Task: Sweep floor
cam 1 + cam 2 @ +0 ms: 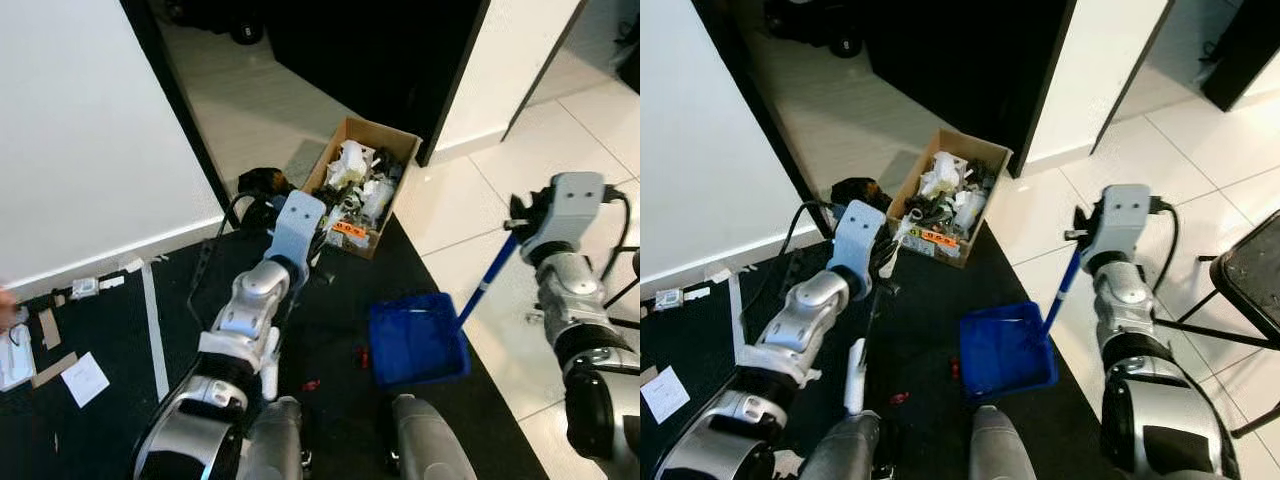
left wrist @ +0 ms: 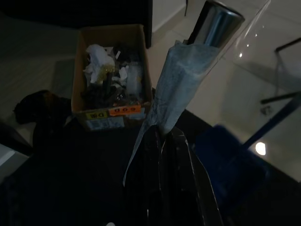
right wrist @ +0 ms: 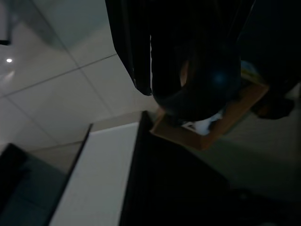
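Observation:
My left gripper (image 1: pixel 880 268) is shut on a broom handle (image 1: pixel 872 320), a thin dark rod running down to a white piece (image 1: pixel 855 375) over the black mat. In the left wrist view the fingers (image 2: pixel 160 179) clamp a tape-wrapped silver tube (image 2: pixel 214 23). My right gripper (image 1: pixel 520 228) is shut on the top of the blue dustpan handle (image 1: pixel 488 282). The blue dustpan (image 1: pixel 415 342) rests on the mat in front of my legs. Small red bits (image 1: pixel 311 384) lie on the mat left of the pan. In the right wrist view the fingers (image 3: pixel 136 52) wrap a round dark-blue handle end (image 3: pixel 214 77).
A cardboard box (image 1: pixel 392 138) full of rubbish stands ahead at the mat's far edge. A black bag-like bundle lies beside it by a white wall panel (image 1: pixel 90 130). Paper scraps (image 1: pixel 85 378) lie at the left. A black chair (image 1: pixel 1252 270) stands on the pale tiles at the right.

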Controlling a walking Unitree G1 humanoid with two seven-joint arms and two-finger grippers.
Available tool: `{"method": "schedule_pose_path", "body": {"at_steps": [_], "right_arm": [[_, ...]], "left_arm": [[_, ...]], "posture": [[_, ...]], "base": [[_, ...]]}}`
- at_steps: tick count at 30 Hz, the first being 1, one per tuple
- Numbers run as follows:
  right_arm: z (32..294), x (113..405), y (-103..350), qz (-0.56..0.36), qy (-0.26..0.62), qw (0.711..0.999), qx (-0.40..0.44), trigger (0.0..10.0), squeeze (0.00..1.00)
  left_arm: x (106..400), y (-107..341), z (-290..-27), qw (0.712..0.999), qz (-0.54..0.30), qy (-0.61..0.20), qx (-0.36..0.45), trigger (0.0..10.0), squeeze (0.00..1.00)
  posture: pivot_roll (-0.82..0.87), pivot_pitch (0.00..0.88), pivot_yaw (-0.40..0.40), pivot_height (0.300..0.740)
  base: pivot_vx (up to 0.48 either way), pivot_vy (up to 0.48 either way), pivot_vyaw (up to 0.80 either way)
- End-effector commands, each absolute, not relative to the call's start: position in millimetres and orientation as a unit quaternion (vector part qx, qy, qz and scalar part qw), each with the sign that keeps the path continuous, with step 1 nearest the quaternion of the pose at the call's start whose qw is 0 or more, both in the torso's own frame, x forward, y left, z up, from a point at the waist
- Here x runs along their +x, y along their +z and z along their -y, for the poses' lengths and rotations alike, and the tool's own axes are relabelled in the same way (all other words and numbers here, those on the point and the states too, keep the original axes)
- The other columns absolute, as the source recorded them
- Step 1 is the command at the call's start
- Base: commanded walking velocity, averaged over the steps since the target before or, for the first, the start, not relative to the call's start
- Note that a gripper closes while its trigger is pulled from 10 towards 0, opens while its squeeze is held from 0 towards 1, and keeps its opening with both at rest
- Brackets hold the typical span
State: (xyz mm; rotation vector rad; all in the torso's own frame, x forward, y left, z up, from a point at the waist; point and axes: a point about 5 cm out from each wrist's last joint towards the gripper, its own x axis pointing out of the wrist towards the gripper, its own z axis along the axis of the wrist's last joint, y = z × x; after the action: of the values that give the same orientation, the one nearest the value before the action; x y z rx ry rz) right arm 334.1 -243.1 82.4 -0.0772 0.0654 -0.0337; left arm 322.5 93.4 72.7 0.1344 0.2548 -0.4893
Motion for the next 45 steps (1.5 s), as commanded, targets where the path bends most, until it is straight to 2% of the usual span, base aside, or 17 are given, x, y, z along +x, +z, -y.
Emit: {"method": "schedule_pose_path", "body": {"at_steps": [1, 10, 16, 20, 24, 27, 32, 36, 38, 40, 43, 44, 45], "right_arm": [[237, 337, 84, -0.03, -0.003, 0.998, -0.049, 10.0, 0.0], [225, 337, 81, -0.03, 0.01, 0.998, -0.048, 10.0, 0.0], [222, 336, 78, -0.033, 0.008, 0.998, -0.045, 10.0, 0.0], [221, 336, 77, -0.033, 0.007, 0.998, -0.045, 10.0, 0.0], [217, 337, 76, -0.035, 0.007, 0.998, -0.042, 10.0, 0.0], [217, 337, 77, -0.034, 0.007, 0.999, -0.041, 10.0, 0.0], [217, 338, 77, -0.034, 0.005, 0.999, -0.041, 10.0, 0.0], [217, 337, 77, -0.035, 0.004, 0.999, -0.04, 10.0, 0.0], [217, 337, 76, -0.037, 0.004, 0.999, -0.038, 10.0, 0.0], [217, 337, 76, -0.037, 0.004, 0.999, -0.038, 10.0, 0.0], [214, 337, 74, -0.04, 0.004, 0.999, -0.033, 10.0, 0.0], [214, 337, 74, -0.04, 0.004, 0.999, -0.033, 10.0, 0.0], [214, 337, 74, -0.04, 0.004, 0.999, -0.032, 10.0, 0.0]], "left_arm": [[325, 78, -77, 0.961, -0.108, -0.253, 0.043, 10.0, 0.0], [330, 89, -49, 0.963, -0.094, -0.254, 0.002, 10.0, 0.0], [339, 114, -12, 0.963, -0.064, -0.259, -0.043, 10.0, 0.0], [341, 122, -2, 0.962, -0.057, -0.261, -0.055, 10.0, 0.0], [345, 147, 19, 0.958, -0.025, -0.27, -0.089, 10.0, 0.0], [348, 158, 21, 0.958, -0.008, -0.27, -0.096, 10.0, 0.0], [354, 189, 14, 0.945, 0.048, -0.31, -0.096, 10.0, 0.0], [357, 217, -4, 0.924, 0.093, -0.367, -0.063, 10.0, 0.0], [355, 228, -25, 0.911, 0.103, -0.398, -0.035, 10.0, 0.0], [355, 228, -25, 0.911, 0.103, -0.398, -0.035, 10.0, 0.0], [352, 222, -74, 0.908, 0.098, -0.406, 0.044, 10.0, 0.0], [352, 222, -74, 0.908, 0.098, -0.406, 0.044, 10.0, 0.0], [351, 215, -89, 0.911, 0.09, -0.396, 0.068, 10.0, 0.0]], "posture": [[0.01, 0.096, 0.01, 0.74], [0.01, 0.085, 0.016, 0.74], [0.0, 0.082, 0.021, 0.74], [0.0, 0.083, 0.023, 0.74], [0.0, 0.084, 0.027, 0.74], [0.0, 0.084, 0.027, 0.74], [0.0, 0.089, 0.024, 0.74], [0.01, 0.091, 0.02, 0.74], [0.02, 0.092, 0.018, 0.74], [0.02, 0.092, 0.018, 0.74], [0.03, 0.094, 0.018, 0.74], [0.03, 0.094, 0.018, 0.74], [0.03, 0.094, 0.016, 0.74]], "base": [[0.0, 0.0, 0.0], [0.0, 0.0, 0.0], [0.0, 0.0, 0.0], [0.0, 0.0, 0.0], [0.0, 0.0, 0.0], [0.0, 0.0, 0.0], [0.0, 0.0, 0.0], [0.0, 0.0, 0.0], [0.0, 0.0, 0.0], [0.0, 0.0, 0.0], [0.0, 0.0, 0.0], [0.0, 0.0, 0.0], [0.0, 0.0, 0.0]]}}
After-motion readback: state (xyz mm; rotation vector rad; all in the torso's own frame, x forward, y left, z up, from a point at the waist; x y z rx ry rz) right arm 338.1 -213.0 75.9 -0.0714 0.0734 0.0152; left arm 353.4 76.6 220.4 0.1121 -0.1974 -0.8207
